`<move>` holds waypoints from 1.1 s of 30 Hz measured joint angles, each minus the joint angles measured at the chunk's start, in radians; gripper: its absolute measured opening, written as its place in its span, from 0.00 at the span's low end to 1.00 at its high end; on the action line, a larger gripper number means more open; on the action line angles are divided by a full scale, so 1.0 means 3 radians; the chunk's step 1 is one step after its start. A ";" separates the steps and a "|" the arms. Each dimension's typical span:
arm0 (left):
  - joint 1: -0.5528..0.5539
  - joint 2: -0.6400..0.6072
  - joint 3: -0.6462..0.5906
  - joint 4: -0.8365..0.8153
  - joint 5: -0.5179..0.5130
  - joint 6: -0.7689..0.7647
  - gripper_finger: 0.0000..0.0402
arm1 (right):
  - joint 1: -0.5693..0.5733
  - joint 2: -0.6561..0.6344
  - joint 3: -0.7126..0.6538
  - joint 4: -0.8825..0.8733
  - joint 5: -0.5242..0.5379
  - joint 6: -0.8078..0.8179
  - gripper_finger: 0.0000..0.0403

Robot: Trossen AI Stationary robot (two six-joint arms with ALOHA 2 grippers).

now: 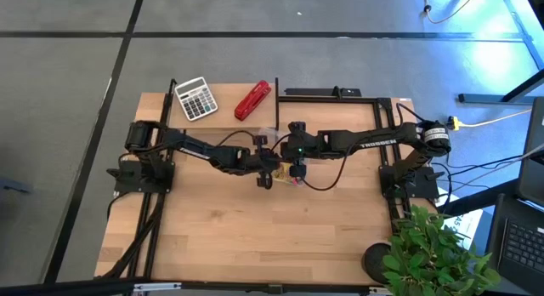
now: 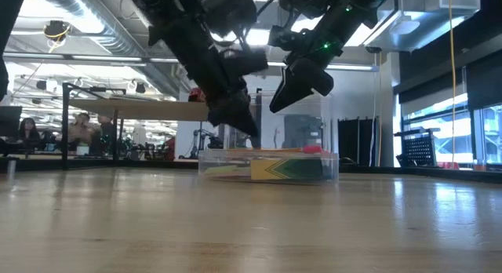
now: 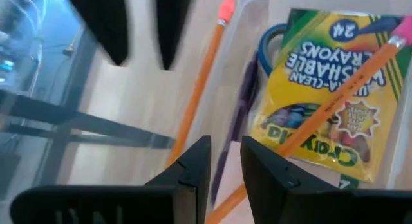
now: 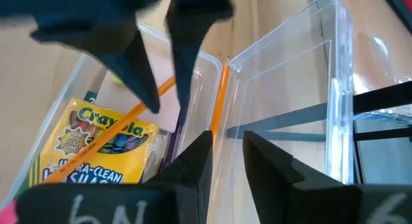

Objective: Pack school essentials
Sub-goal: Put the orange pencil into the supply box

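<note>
Both grippers, left (image 3: 224,161) and right (image 4: 226,154), hover over the clear box (image 2: 271,165) holding the crayon box (image 3: 322,89), jaws narrow, empty.

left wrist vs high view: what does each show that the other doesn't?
Only the left wrist view: pencils, a purple pen and a blue scissors handle in the clear box.
Only the high view: the calculator, the stapler and the plant.
Both: the left gripper and the right gripper, fingers narrowly apart.

Yellow-green crayon box (image 3: 322,95) lies flat, orange pencil (image 3: 335,98) across it.
</note>
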 joint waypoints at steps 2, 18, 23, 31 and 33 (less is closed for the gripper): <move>0.0000 -0.0062 0.0001 -0.0033 -0.0005 0.0002 0.19 | 0.0001 0.0000 0.0001 -0.0017 -0.0003 -0.0001 0.22; -0.0291 -0.0812 -0.0001 -0.1140 0.0123 -0.1031 0.19 | 0.0114 0.0000 0.0001 -0.0132 -0.0316 -0.0042 0.22; -0.0405 -0.0881 -0.0001 -0.1377 0.0102 -0.1259 0.19 | 0.0203 0.0000 0.0001 -0.0171 -0.0319 -0.0070 0.22; -0.0514 -0.0883 -0.0001 -0.1504 0.0097 -0.1482 0.19 | 0.0314 0.0000 0.0001 -0.0258 -0.0396 0.0076 0.22; -0.0521 -0.0883 -0.0001 -0.1572 0.0096 -0.1491 0.19 | 0.0314 0.0000 0.0001 -0.0239 -0.0678 0.0153 0.22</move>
